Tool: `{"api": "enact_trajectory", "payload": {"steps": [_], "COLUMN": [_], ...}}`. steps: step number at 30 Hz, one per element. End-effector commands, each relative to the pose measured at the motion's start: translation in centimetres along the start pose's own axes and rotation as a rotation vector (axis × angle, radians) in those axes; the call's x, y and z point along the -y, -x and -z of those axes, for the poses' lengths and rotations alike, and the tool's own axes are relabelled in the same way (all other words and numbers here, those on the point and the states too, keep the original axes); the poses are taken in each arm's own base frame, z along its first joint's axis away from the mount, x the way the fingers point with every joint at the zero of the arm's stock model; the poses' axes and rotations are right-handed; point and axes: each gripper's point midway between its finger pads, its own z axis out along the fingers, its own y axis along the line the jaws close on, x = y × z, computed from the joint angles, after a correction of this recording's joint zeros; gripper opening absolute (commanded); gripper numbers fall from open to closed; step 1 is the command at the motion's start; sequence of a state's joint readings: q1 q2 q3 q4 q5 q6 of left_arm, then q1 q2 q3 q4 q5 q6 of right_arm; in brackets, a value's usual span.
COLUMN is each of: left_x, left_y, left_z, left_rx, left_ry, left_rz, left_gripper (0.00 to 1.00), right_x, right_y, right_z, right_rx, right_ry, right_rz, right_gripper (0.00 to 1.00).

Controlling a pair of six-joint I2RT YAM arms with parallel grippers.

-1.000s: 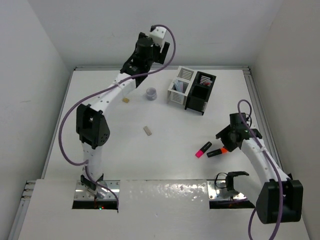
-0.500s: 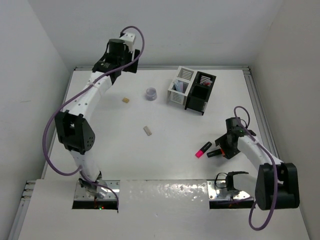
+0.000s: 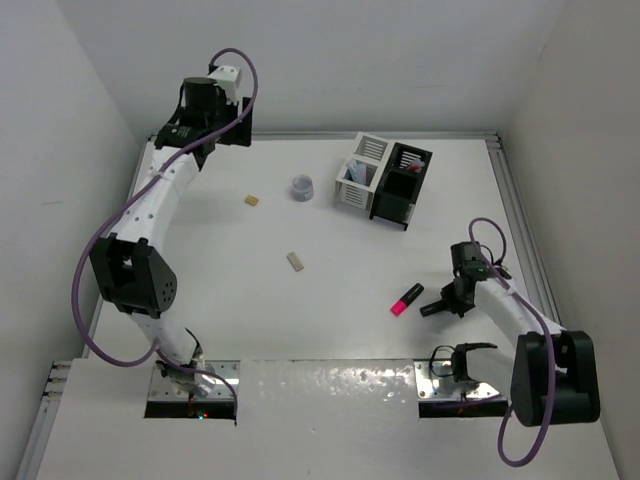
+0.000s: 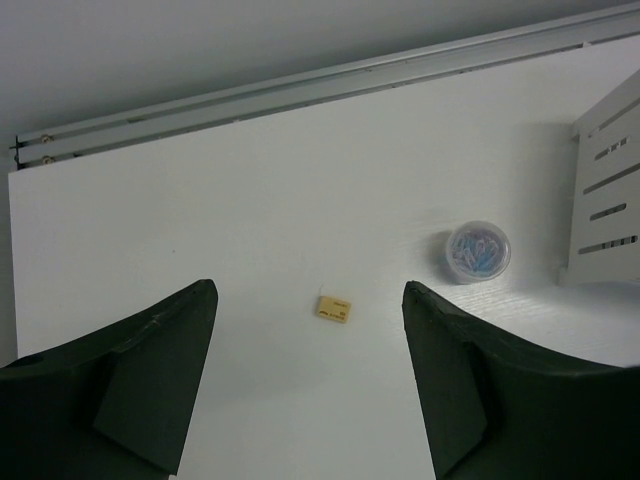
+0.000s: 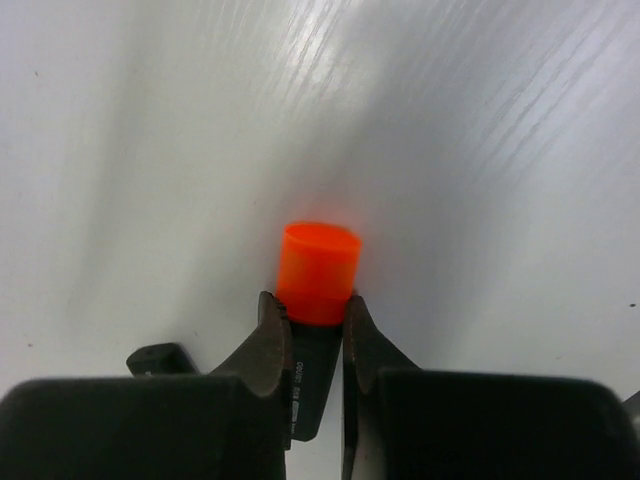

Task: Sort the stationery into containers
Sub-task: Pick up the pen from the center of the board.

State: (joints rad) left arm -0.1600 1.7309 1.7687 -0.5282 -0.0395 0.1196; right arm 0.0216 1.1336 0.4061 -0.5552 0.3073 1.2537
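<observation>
White table [image 3: 300, 330], walled in white on three sides; contents listed by size.

1. Arms, two. Left arm reaches to the far left corner; left gripper [image 4: 310, 390] hangs above the table, fingers spread wide with nothing between them. Right arm bends low at the near right; right gripper [image 5: 316, 330] is clamped on item 3a.
2. Slatted bins, two, joined side by side at the far right: white bin [image 3: 362, 172] on the left, black bin [image 3: 402, 185] on the right. Contents are too small to tell.
3. Highlighters, two, black-bodied.
 a. orange-capped highlighter [image 5: 318, 272]: body pinched between the right fingertips, cap poking out beyond them, low at the table.
 b. pink-capped highlighter [image 3: 406, 299]: lying flat just left of the right gripper, apart from it.
4. Round tub [image 4: 477, 251], one, with blue bits inside; just left of the white bin, well below the left gripper.
5. Beige pieces, two: one [image 4: 333, 308] left of the tub, one [image 3: 295, 261] mid-table.
</observation>
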Motion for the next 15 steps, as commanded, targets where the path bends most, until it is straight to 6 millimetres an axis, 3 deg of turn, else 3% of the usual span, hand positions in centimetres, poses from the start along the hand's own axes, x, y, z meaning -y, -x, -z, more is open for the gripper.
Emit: {"api": "enact_trajectory", "payload": {"steps": [1,3,6,9,11,14,15], "left_x": [-1.0,-1.2,-2.0,-2.8,-3.6,-4.5,-4.7], "left_y": [1.6,1.3,1.0,0.0,-0.9,-1.6,-1.7], "left_z": [1.7,1.6,1.4,0.5,-0.2,-0.5,-0.6], "left_rx": [0.043,0.036,0.023,-0.001,-0.026,-0.047,-0.050], "left_ry": [-0.005,-0.027,-0.027,-0.044,-0.033,-0.031,-0.029], "left_rz": [0.016,0.021,0.024,0.039,0.061,0.078,0.083], "left_gripper": [0.72,0.72,0.72,0.72,0.71,0.71,0.71], "right_x": [1.1,0.4,-2.7,-8.6,-11.9,-18.1,-20.2], "right_y": [1.5,2.9,6.6,10.7,12.3,14.2,13.1], "right_z": [-0.1,0.9,4.2,10.0,13.5,19.7,21.2], "right_rx": [0.088,0.143,0.309,0.514,0.627,0.783,0.806], "right_ry": [-0.042,-0.012,0.104,0.290,0.366,0.451,0.516], "right_rz": [0.004,0.011,0.051,0.189,0.237,0.374,0.431], "right_gripper": [0.00,0.00,0.00,0.00,0.00,0.00,0.00]}}
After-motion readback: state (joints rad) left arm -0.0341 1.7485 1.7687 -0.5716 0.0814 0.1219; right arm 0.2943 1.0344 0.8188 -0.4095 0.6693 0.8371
